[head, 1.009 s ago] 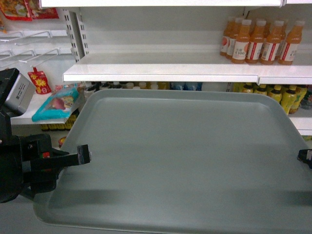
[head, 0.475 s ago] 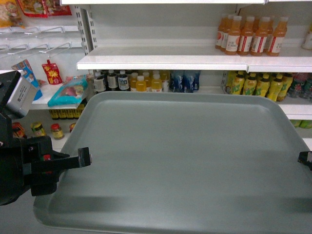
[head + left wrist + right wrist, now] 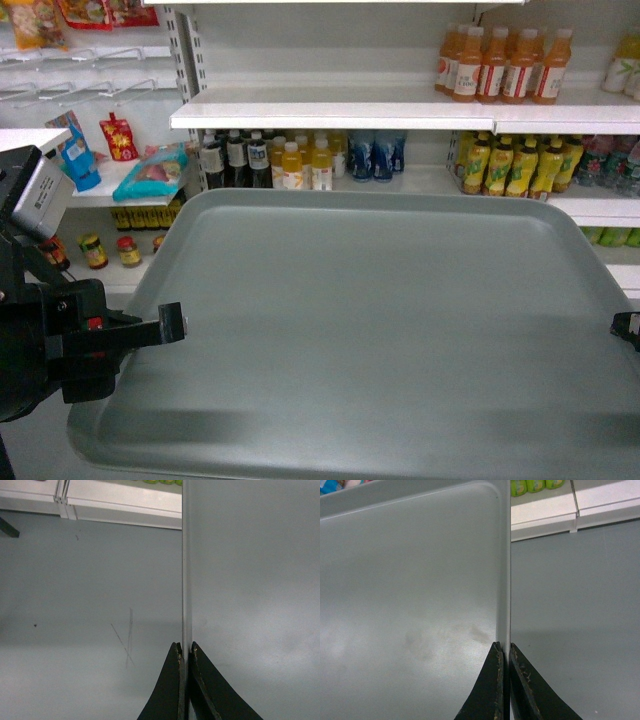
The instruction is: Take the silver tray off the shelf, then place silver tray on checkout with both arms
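Both fingers (image 3: pixel 176 680) pairs pinch silver tray (image 3: pixel 380 330) rims.

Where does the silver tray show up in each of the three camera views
Head: silver tray fills the lower middle, below the shelf.
Left wrist: right half, rim clamped by left gripper.
Right wrist: left half, rim clamped by right gripper.
Shared landmark: the tray's raised rim.
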Robot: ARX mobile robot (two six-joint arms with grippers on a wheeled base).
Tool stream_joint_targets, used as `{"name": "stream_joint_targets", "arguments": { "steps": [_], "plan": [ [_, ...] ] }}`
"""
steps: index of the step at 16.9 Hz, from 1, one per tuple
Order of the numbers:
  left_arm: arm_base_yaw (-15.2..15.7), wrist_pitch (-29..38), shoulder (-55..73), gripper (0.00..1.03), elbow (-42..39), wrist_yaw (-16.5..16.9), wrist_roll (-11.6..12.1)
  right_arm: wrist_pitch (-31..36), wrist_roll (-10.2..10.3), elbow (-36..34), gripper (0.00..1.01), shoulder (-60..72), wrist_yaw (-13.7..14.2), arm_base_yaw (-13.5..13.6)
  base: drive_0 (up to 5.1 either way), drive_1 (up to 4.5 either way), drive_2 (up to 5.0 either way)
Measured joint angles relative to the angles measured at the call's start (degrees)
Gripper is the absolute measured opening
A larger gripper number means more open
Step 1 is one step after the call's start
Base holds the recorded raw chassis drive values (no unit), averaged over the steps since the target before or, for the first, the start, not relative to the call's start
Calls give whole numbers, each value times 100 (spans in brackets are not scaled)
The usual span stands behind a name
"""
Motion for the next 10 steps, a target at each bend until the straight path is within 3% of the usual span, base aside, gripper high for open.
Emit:
{"name": "stream_joint_targets", "arguments": {
  "steps": [10],
  "plan": [
    [0, 35, -4, 2, -2, 7, 0, 28, 2, -2, 2, 2, 0, 0, 0, -432, 433]
  ]
}}
